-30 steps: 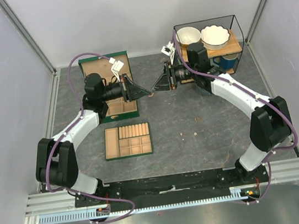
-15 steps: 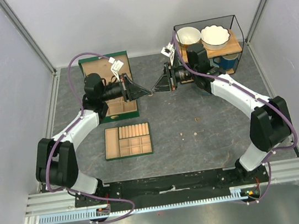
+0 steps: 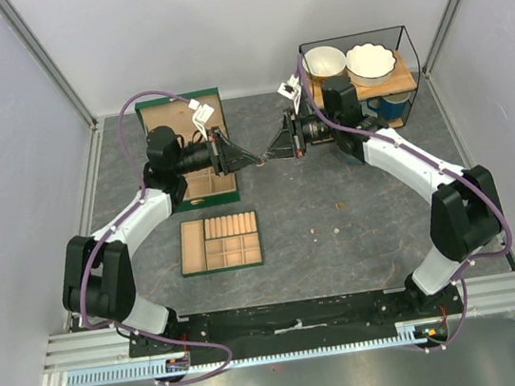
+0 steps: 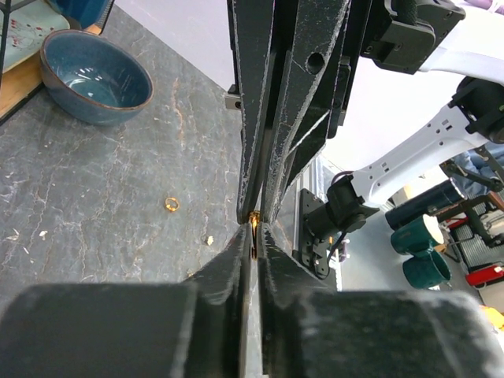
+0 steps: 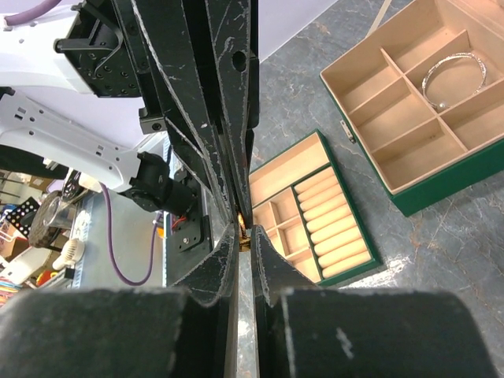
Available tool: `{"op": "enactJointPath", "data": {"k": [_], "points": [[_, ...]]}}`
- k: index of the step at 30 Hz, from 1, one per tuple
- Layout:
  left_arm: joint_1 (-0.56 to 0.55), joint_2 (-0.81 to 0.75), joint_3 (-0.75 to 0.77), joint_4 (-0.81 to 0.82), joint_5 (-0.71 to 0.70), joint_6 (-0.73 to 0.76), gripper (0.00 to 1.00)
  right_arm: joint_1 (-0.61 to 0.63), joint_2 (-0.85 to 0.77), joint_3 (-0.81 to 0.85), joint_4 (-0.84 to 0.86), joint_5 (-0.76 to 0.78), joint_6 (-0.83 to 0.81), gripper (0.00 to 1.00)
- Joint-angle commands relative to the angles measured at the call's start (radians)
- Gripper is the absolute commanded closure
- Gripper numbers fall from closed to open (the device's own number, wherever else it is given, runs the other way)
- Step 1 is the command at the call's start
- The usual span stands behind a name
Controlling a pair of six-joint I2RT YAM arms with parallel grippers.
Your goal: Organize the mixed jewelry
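Observation:
My left gripper (image 3: 255, 160) and right gripper (image 3: 271, 151) meet tip to tip in the air above the table's middle back. A tiny gold jewelry piece (image 4: 253, 221) is pinched between both pairs of nearly closed fingertips; it also shows in the right wrist view (image 5: 244, 228). The silvery bangle (image 5: 454, 79) lies in a compartment of the open green box (image 3: 220, 188). A gold ring (image 4: 171, 205) and a pale bit (image 4: 209, 239) lie loose on the table; in the top view small pieces show as specks (image 3: 340, 206) right of centre.
A green tray with tan compartments and ring rolls (image 3: 220, 243) lies in front of the box. A wire rack (image 3: 408, 57) with white bowls stands at the back right, a blue bowl (image 4: 94, 75) beneath it.
Nothing has visibly changed; both grippers stay tip to tip on the gold piece.

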Motion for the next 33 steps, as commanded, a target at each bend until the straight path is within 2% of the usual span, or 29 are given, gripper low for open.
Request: {"op": "enactJointPath", "data": {"k": [1,3,6,7,10,13,17,19,24,27,31,33], "points": [[-0.004,-0.002,0.004,0.023,-0.018,-0.008,0.8,0.004,-0.043,-0.011,0.036,-0.009,-0.012,1.0],[-0.003,-0.005,0.004,0.009,-0.032,-0.001,0.73,0.004,-0.051,-0.011,0.023,0.0,-0.019,1.0],[0.003,-0.015,0.007,-0.019,-0.058,0.015,0.55,0.004,-0.06,-0.005,-0.024,0.017,-0.053,1.0],[0.008,-0.022,0.004,-0.027,-0.069,0.022,0.44,0.005,-0.063,-0.004,-0.04,0.038,-0.065,1.0],[0.039,-0.052,-0.004,-0.073,-0.136,0.041,0.36,0.007,-0.069,0.022,-0.138,0.113,-0.133,1.0],[0.103,-0.107,-0.01,-0.154,-0.254,0.076,0.35,0.034,-0.073,0.05,-0.236,0.236,-0.174,1.0],[0.174,-0.195,0.022,-0.338,-0.423,0.203,0.35,0.161,-0.047,0.081,-0.369,0.496,-0.213,1.0],[0.174,-0.242,0.057,-0.459,-0.561,0.307,0.35,0.197,-0.011,0.094,-0.388,0.553,-0.185,1.0],[0.175,-0.313,0.087,-0.576,-0.9,0.436,0.32,0.288,0.084,0.119,-0.403,0.779,-0.092,1.0],[0.192,-0.33,0.099,-0.628,-1.024,0.453,0.29,0.326,0.142,0.136,-0.408,0.876,-0.02,1.0],[0.212,-0.351,0.102,-0.649,-1.098,0.472,0.26,0.369,0.21,0.142,-0.414,1.026,0.066,1.0],[0.214,-0.365,0.1,-0.659,-1.136,0.489,0.26,0.387,0.239,0.141,-0.412,1.043,0.112,1.0]]}}
